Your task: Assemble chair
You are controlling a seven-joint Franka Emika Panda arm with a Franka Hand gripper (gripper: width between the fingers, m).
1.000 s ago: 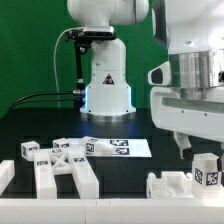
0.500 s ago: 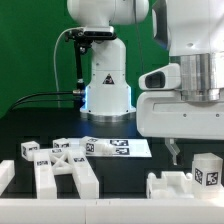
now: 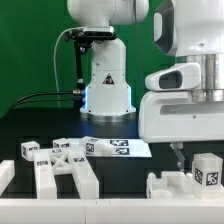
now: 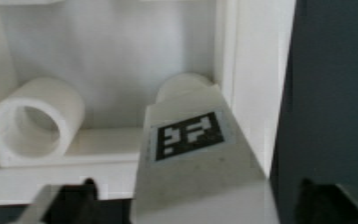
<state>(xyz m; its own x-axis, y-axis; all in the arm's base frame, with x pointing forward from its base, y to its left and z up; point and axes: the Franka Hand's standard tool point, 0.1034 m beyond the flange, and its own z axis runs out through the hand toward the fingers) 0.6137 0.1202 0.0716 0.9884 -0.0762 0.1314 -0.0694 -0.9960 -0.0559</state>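
Your gripper (image 4: 190, 192) stands with jaws spread, gripping nothing; a tagged white chair piece (image 4: 194, 140) sits between them, clear of both fingers (image 4: 69, 196).

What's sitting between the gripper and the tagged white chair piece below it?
Nothing visible. In the wrist view the tagged piece lies straight ahead between the fingers of the open gripper, untouched; the white cylinder sits off beside it.

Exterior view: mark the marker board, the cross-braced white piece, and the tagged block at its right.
marker board (image 3: 118, 147): exterior view, flat top.
cross-braced white piece (image 3: 63, 166): exterior view, the crossing.
tagged block (image 3: 207, 170): exterior view, front face.
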